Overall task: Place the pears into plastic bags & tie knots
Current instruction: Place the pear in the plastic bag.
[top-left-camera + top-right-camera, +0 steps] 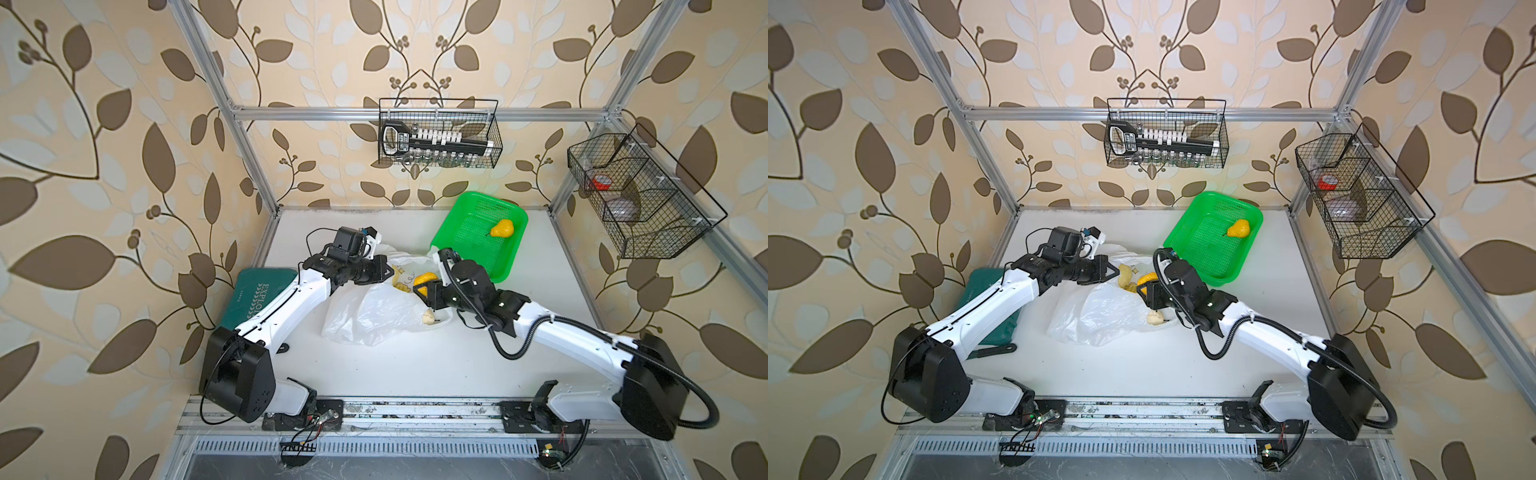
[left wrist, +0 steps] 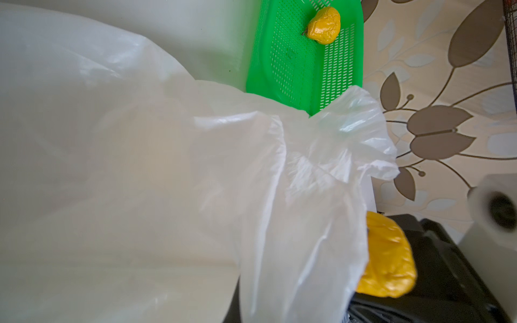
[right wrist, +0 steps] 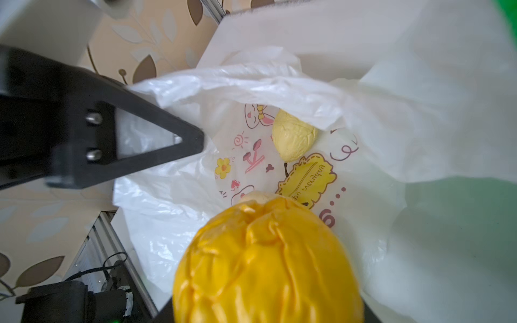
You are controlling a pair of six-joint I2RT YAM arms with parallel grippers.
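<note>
A translucent white plastic bag (image 1: 374,316) lies crumpled and open on the table, a pale pear (image 3: 293,137) inside on its cartoon print, an orange pear (image 3: 265,265) at its mouth, another orange pear (image 1: 502,228) in the green basket (image 1: 461,245).

Bag mouth (image 3: 251,156) open, passable; left hand (image 3: 193,139) at rim; green basket (image 1: 478,237) close behind.

One pear (image 1: 502,229) in basket (image 1: 457,241).
</note>
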